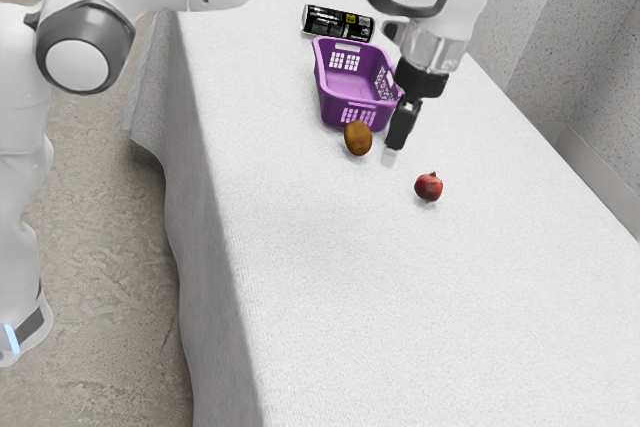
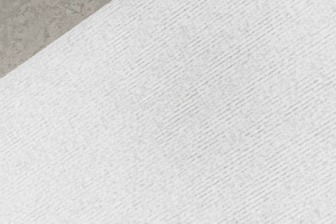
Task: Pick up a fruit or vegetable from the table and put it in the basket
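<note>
My gripper (image 1: 398, 139) is in the exterior view, above the white table beside the purple basket (image 1: 328, 100); how its jaws stand cannot be made out. A brown, egg-shaped fruit or vegetable (image 1: 358, 138) lies at the basket's near side, just to the exterior view's left of the gripper. A red pomegranate-like fruit (image 1: 428, 187) rests nearer the camera, toward the exterior view's right. The basket's visible inside holds nothing.
A black can (image 1: 338, 24) lies on its side behind the basket. White cloth covers the table (image 1: 330, 287), and its surface (image 2: 189, 108) shows under my hand with the floor (image 2: 47, 14) beyond one edge. A grey wall borders the exterior view's right.
</note>
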